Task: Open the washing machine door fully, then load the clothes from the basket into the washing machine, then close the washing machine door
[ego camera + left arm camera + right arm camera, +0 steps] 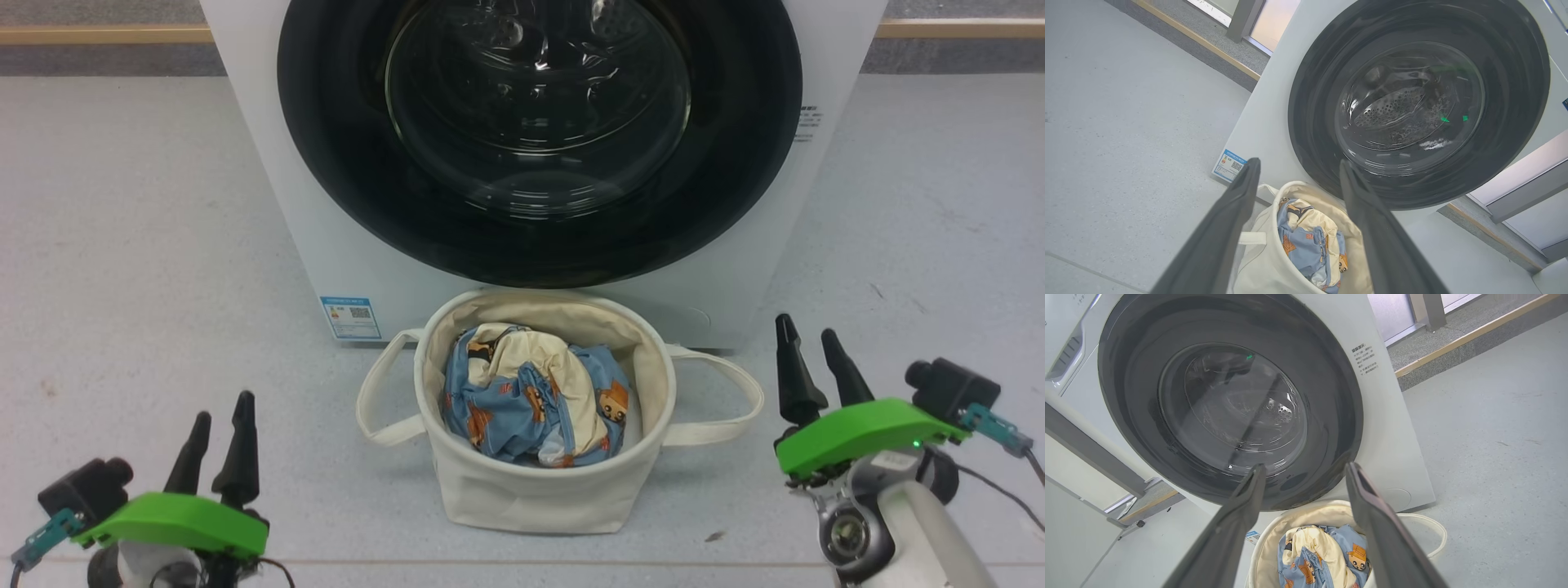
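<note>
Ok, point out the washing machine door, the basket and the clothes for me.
washing machine door [343,122]: head view, on the left of its glossy black rim.
basket [522,498]: head view, on its front canvas wall.
clothes [510,437]: head view, on the blue printed fabric.

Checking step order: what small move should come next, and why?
Probably raise the right gripper toward the rim of the washing machine door: it is shut, the clothes lie in the basket, and this gripper and the left gripper stand open, empty.
</note>
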Motion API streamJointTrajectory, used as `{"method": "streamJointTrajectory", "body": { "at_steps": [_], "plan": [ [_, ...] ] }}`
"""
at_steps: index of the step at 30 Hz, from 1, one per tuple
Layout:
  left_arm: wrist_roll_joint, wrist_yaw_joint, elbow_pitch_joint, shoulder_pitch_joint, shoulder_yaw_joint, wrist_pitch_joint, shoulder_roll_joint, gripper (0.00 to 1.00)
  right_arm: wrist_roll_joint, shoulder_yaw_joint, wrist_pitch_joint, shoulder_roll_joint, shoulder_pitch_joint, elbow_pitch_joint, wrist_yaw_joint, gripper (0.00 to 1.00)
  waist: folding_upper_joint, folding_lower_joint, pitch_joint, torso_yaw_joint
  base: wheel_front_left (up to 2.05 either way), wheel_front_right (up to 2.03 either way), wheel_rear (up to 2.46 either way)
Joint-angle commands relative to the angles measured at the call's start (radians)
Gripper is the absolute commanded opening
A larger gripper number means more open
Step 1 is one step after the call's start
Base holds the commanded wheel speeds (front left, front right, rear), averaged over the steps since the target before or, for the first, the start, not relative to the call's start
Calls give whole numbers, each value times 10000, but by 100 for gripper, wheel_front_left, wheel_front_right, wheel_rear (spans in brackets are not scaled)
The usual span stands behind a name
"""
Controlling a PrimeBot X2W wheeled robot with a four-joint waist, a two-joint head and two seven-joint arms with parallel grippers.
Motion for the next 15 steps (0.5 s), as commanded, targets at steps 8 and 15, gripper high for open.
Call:
{"method": "streamJointTrajectory", "body": {
  "at_steps": [8, 15],
  "plan": [
    [1043, -80, -167, -799, 328, -342, 456, 100, -985, 401, -366, -202, -806, -292, 0, 100, 0, 0, 2, 76, 0, 0, 0],
    [1899, -63, -88, -967, 373, -556, 537, 100, -1780, 628, -571, -284, -993, -129, 0, 100, 0, 0, -15, 126, 0, 0, 0]
  ]
}}
